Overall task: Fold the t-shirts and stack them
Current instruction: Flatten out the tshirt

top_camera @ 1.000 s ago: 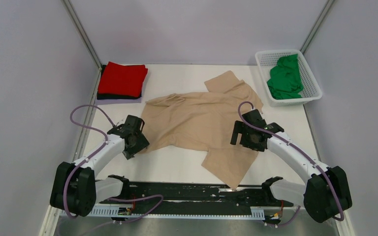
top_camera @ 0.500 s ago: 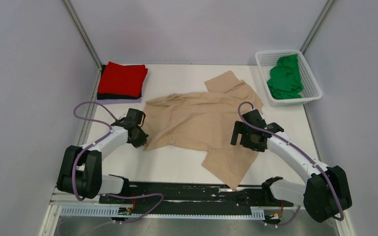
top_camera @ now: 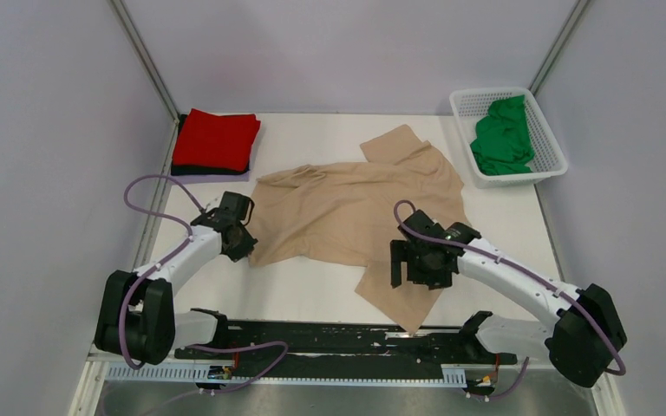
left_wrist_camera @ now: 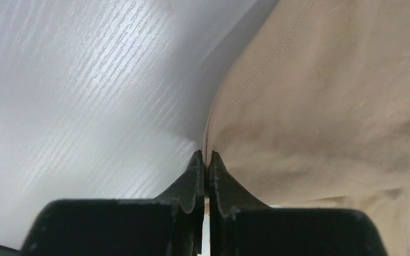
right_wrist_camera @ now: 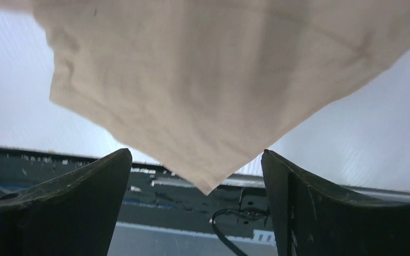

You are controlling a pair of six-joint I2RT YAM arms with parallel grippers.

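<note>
Left hand (left_wrist_camera: 205, 157): the two black fingers are pressed together, with only a hairline between them. The tips pinch the stitched hem at the left edge of the tan t-shirt (top_camera: 355, 212), and the hem is a little raised above the table (top_camera: 312, 295).
Right hand (right_wrist_camera: 196, 153): the fingers stand wide apart and hold nothing. It hangs over the near pointed corner of the same shirt, which shows between the two fingers in the wrist view.
Tan t-shirt: soft, thin cloth, spread unfolded in the middle of the table with many wrinkles. One sleeve points to the far side.
Red t-shirt (top_camera: 217, 139): folded into a neat rectangle at the far left corner, on top of a folded dark t-shirt (top_camera: 195, 170).
Green t-shirt (top_camera: 503, 139): crumpled inside the white lattice basket (top_camera: 477, 100) at the far right.
Table: white, with a fine wood-grain texture.
</note>
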